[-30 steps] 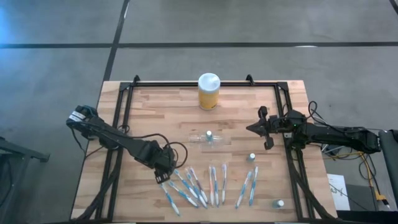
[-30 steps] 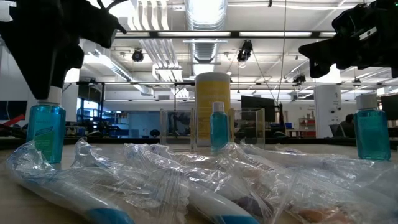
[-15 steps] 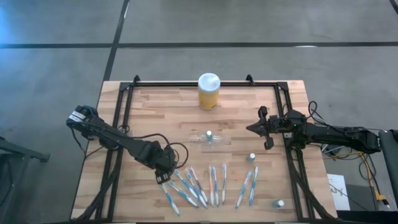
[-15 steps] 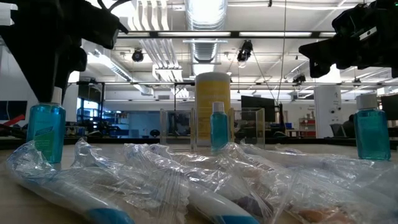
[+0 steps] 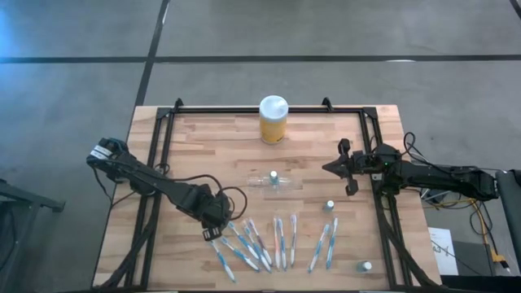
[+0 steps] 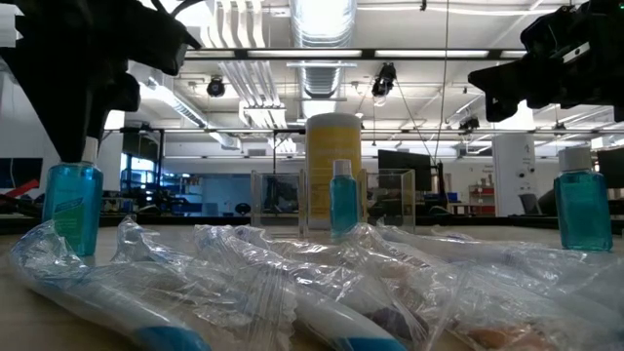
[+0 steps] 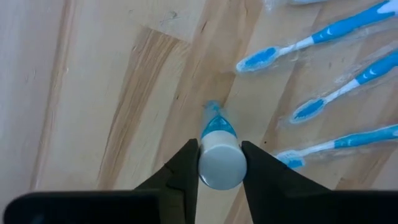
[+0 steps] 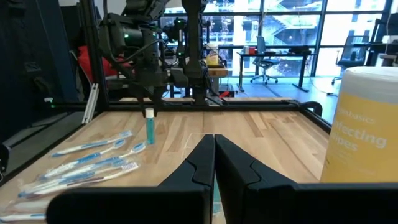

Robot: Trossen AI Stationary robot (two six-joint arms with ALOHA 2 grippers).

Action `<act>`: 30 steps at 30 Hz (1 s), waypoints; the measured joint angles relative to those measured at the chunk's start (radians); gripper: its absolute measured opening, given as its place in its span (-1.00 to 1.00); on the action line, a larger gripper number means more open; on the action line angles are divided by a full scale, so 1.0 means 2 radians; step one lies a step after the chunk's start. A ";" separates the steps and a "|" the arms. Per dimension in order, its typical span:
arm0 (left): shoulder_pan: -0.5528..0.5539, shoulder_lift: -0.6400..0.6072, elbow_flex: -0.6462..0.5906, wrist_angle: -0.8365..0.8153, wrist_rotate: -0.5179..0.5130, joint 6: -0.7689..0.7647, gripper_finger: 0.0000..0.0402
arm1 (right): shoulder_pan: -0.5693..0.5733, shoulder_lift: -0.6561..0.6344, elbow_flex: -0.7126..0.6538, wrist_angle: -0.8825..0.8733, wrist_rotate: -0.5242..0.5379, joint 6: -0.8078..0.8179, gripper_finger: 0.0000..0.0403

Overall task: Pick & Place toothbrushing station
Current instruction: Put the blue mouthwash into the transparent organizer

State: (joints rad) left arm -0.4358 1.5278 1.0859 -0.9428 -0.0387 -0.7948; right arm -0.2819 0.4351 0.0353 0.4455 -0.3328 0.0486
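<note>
A small blue tube point(image 7: 214, 124) with a white cap stands upright on the wooden table point(image 5: 203, 138) at the near left, and my left gripper point(image 5: 213, 233) is shut on it from above. Several blue-and-white toothbrushes point(image 5: 277, 242) in clear wrappers lie in a row along the near edge. The clear holder point(image 5: 273, 181) sits mid-table with a tube point(image 5: 274, 175) in it. Two more tubes point(image 5: 330, 206) point(image 5: 366, 265) stand on the right. My right gripper point(image 5: 330, 168) hangs shut above the table's right side, touching nothing. My left gripper pinches the tube's white cap point(image 7: 217, 168) between its two fingers point(image 7: 186, 163), one on each side of the cap. The fingers point down from above. The tube stays upright, and its foot point(image 8: 149, 142) is on the table.
A yellow jar point(image 5: 273, 120) with a white lid stands at the far middle. Black frame rails point(image 5: 163, 130) run along the table's left, right and far sides. Crumpled clear wrappers point(image 6: 292, 273) fill the foreground of the low view.
My left gripper has shut its fingers onto the tube's white cap, which showed bare below them a second ago. The tube has stayed upright in the same place.
</note>
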 joint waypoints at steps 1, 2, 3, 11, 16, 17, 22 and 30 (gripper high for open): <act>0.002 -0.001 0.001 -0.001 0.003 0.006 -0.52 | 0.000 0.000 0.000 0.000 0.000 0.000 -0.96; 0.004 -0.001 0.005 -0.009 0.007 0.014 -0.52 | 0.000 0.000 0.000 0.000 0.001 0.000 -0.96; 0.008 -0.001 0.012 -0.018 0.010 0.024 -0.52 | 0.000 0.000 0.000 0.000 0.001 -0.002 -0.96; 0.064 -0.003 0.148 -0.056 0.007 0.177 -0.52 | 0.000 0.000 0.000 0.000 0.011 -0.002 -0.96; 0.099 -0.003 0.234 -0.045 -0.018 0.372 -0.52 | 0.000 0.000 0.000 0.000 0.011 -0.002 -0.96; 0.107 -0.003 0.245 -0.044 -0.021 0.405 -0.52 | 0.000 0.000 0.000 0.000 0.011 -0.002 -0.96; 0.155 0.036 0.313 -0.067 -0.014 0.494 -0.52 | 0.000 0.002 0.000 0.000 0.011 -0.004 -0.96; 0.189 0.161 0.422 -0.145 -0.006 0.650 -0.52 | 0.000 0.006 0.000 -0.002 0.047 -0.011 -0.96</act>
State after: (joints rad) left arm -0.0582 1.8488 1.9308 -1.2329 -0.0505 0.5043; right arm -0.2825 0.4473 0.0357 0.4425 -0.2382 0.0265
